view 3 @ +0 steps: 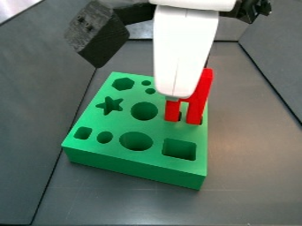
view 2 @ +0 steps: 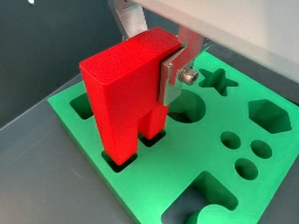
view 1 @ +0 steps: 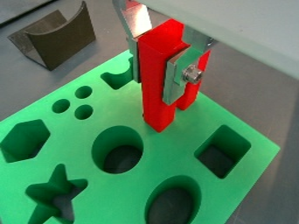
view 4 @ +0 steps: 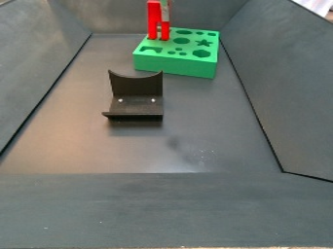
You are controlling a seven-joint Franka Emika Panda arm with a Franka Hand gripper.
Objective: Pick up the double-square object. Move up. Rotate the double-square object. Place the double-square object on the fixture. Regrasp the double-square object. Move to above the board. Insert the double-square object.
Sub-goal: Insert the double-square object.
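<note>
The hand [view 2: 163, 74] is clamped on the small bright red two-legged plastic block [view 2: 122, 96], held upright with its lower end apparently just entering a cut-out of the flat green slotted board [view 2: 140, 188] — insertion is underway, needing a straight, gentle downward press.
</note>
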